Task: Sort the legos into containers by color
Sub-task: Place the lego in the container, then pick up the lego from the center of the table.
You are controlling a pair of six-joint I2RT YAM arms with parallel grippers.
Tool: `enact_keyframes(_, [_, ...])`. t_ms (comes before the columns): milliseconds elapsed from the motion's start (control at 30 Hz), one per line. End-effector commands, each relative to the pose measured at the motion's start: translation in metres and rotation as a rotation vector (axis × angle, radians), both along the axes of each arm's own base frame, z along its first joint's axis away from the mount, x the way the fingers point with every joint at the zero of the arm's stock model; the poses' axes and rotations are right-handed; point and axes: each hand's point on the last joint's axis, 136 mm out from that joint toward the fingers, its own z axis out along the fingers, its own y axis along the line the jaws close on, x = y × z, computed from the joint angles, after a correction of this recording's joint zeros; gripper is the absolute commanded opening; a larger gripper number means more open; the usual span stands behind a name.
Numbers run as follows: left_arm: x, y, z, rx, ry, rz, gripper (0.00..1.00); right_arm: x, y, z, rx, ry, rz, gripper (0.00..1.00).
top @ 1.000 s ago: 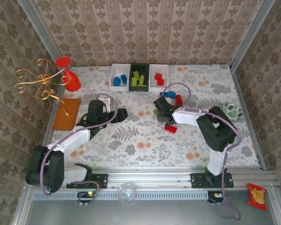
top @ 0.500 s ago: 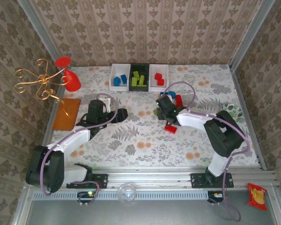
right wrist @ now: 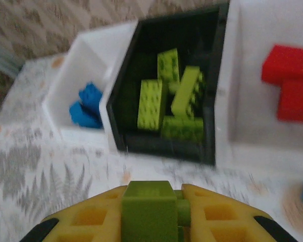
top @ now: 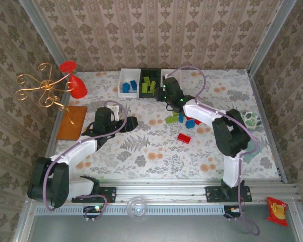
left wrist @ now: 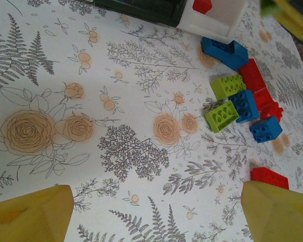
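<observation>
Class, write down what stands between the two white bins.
The black bin, holding lime green bricks, stands between the white bin of blue bricks and the white bin of red bricks, as the right wrist view shows.

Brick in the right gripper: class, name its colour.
The brick is lime green, clearest in the right wrist view.

beige damask-papered walls (top: 156, 30) enclose a floral-clothed table (top: 141, 156) — lit evenly, seemingly from above.

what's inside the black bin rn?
The black bin holds lime green bricks only, about four, piled mid-bin; no red or blue. Whatever lies under the pile is covered and can't be seen. The right gripper holds one more green brick outside it.
</observation>
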Motion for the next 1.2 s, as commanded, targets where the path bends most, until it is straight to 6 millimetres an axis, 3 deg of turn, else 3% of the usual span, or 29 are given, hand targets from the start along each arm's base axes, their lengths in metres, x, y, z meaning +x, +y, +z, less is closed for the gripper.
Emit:
enact_keyframes(0, [-0.004,0.002,0.005,0.001,-0.024,0.001,0.88,0.037,0.006,-0.007,0.100,0.008,-0.032,0.27])
enact_keyframes(267, [-0.004,0.000,0.007,-0.012,-0.024,-0.004,0.88,0.100,0.022,-0.019,0.129,0.022,-0.039,0.33])
enact_keyframes(500, [-0.006,-0.006,0.008,-0.031,-0.012,-0.028,0.88,0.111,0.020,-0.002,0.140,0.020,-0.009,0.51])
enact_keyframes(767, [-0.009,-0.011,0.011,-0.041,-0.012,-0.050,0.88,0.068,0.015,0.030,0.122,0.033,0.095,0.67])
enact_keyframes(967, [-0.008,-0.007,0.008,-0.001,-0.018,-0.039,0.89,0.012,-0.019,0.050,0.025,0.049,0.102,0.70])
enact_keyframes(1167, [-0.007,-0.003,0.008,0.027,-0.036,-0.028,0.90,-0.051,-0.060,0.056,-0.086,0.082,0.060,0.72])
